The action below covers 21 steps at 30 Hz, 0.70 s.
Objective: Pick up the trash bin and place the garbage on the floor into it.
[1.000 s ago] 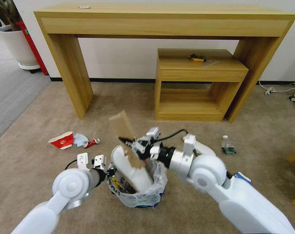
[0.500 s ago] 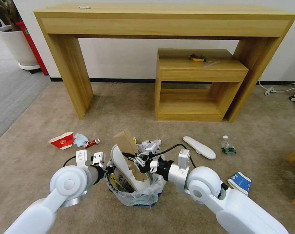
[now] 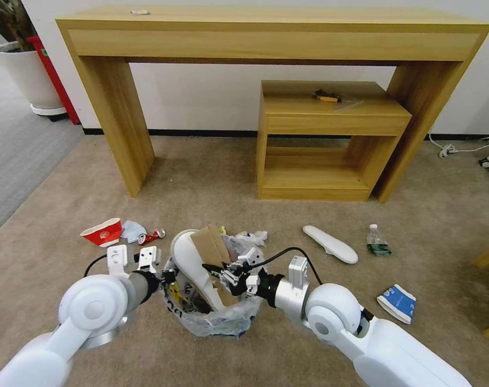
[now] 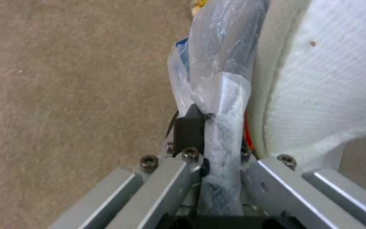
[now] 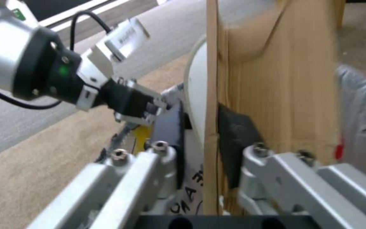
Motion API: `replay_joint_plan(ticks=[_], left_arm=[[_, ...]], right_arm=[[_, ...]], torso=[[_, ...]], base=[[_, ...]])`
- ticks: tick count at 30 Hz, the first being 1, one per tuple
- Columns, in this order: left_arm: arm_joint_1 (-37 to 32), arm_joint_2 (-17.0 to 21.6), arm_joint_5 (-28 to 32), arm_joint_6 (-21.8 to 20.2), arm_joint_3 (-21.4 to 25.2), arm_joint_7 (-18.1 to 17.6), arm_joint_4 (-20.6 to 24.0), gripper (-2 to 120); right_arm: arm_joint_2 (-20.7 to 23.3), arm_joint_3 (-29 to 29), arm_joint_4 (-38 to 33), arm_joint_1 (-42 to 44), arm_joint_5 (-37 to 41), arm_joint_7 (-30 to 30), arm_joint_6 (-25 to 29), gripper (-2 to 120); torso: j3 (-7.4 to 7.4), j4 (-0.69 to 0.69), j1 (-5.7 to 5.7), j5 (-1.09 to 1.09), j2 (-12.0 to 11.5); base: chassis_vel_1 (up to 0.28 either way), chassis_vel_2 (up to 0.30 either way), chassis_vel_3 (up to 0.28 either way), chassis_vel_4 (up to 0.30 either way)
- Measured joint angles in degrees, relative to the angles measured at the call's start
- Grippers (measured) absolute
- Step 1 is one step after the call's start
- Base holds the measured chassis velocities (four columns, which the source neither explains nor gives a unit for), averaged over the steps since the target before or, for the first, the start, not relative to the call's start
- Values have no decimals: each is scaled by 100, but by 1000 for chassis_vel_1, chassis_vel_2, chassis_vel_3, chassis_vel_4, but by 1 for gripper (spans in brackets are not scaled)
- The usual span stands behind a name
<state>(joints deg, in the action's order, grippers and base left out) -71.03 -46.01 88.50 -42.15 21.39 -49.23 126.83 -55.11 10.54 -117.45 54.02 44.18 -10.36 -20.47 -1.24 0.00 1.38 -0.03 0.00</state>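
The cardboard scrap (image 3: 211, 252) is flat, light and stiff, and it can bend or slip if it is held loosely. The right tool (image 3: 218, 270) is opening around its thin edge, one finger on each side, which looks like a good place to hold it. The scrap stands partly inside the trash bin (image 3: 214, 317), leaning on a white slipper (image 3: 188, 263) that sticks up out of the bin.

The bin looks light, and its clear bag (image 4: 221, 92) is thin and slippery. The left tool (image 3: 166, 277) is clamped on the rim at about 9 o'clock, with the bag pinched under its fingers. The bin sits low, near the floor (image 3: 212, 177).

More garbage lies around the bin. A red cup (image 3: 103, 232) and a crushed can (image 3: 151, 235) lie at 10 o'clock. Another slipper (image 3: 330, 243) and a bottle (image 3: 377, 240) lie at 2 o'clock, and a blue packet (image 3: 397, 302) at 3 o'clock.
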Motion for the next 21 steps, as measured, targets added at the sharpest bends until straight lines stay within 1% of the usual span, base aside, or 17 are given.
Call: replay_joint_plan(ticks=[1, 2, 3, 4, 5, 8, 9, 10, 11, 13, 14, 16, 17, 18, 20, 21], left_arm=[[-58, -1, -13, 0, 62, 16, -1, 0], [-58, -1, -13, 0, 62, 16, -1, 0], [-98, -5, -19, 0, 108, 25, -4, 0], [-143, -19, -23, 0, 164, 34, -10, 0], [-143, -19, -23, 0, 164, 34, -10, 0], [-291, -51, -52, 2, 323, 75, -27, 0], [-291, -51, -52, 2, 323, 75, -27, 0], [-365, -58, -105, 3, 377, 111, -35, 0], [-464, -67, -212, 2, 442, 192, -51, 0], [-695, -87, -598, 2, 598, 459, -95, 0], [-695, -87, -598, 2, 598, 459, -95, 0], [-907, -100, -859, 2, 765, 656, -103, 0], [-976, -122, -877, 2, 841, 690, -93, 0], [-976, -122, -877, 2, 841, 690, -93, 0], [-1145, -194, -908, 2, 1068, 796, -80, 0], [-1225, -233, -962, 2, 1192, 867, -83, 0]], right_arm=[[5, 8, -36, -1, -1, 6, 0, 32], [5, 8, -36, -1, -1, 6, 0, 32], [10, 15, -63, -4, -5, 10, 0, 35], [23, 30, -89, -5, -15, 12, 3, 42], [23, 30, -89, -5, -15, 12, 3, 42], [85, 2, -228, 12, -37, 44, 46, 57], [85, 2, -228, 12, -37, 44, 46, 57], [97, -70, -285, 24, -37, 61, 58, 62], [109, -158, -345, 41, -34, 85, 64, 65], [145, -446, -464, 93, -30, 149, 69, 76], [145, -446, -464, 93, -30, 149, 69, 76], [173, -781, -419, 113, -53, 197, 156, 85], [176, -935, -351, 119, -77, 247, 206, 90], [176, -935, -351, 119, -77, 247, 206, 90], [176, -1310, -202, 194, -147, 382, 285, 98], [170, -1464, -144, 260, -190, 403, 299, 99]], torso=[[0, 0, 0, 0, 0], [0, 0, 0, 0, 0], [0, 0, 0, 1, 0], [0, 1, 0, 0, 0], [0, 1, 0, 0, 0], [0, -1, 0, 1, 0], [0, -1, 0, 1, 0], [0, -1, 0, 1, 0], [0, -1, 0, 1, 0], [0, 0, 0, 0, 0], [0, 0, 0, 0, 0], [0, 0, 0, 1, 0], [0, 0, 0, 1, 0], [0, 0, 0, 1, 0], [0, -1, 0, 1, 0], [0, -1, 0, 1, 0]], base=[[0, 0, 0, 0], [0, 0, 0, 0], [0, 0, 0, 0], [0, 0, 0, 0], [0, 0, 0, 0], [0, 0, 0, 0], [0, 0, 0, 0], [0, 0, 0, 0], [0, 0, 0, 0], [0, 0, 0, 0], [0, 0, 0, 0], [0, 0, 0, 0], [0, 0, 0, 0], [0, 0, 0, 0], [0, 0, 0, 0], [0, 0, 0, 0]])
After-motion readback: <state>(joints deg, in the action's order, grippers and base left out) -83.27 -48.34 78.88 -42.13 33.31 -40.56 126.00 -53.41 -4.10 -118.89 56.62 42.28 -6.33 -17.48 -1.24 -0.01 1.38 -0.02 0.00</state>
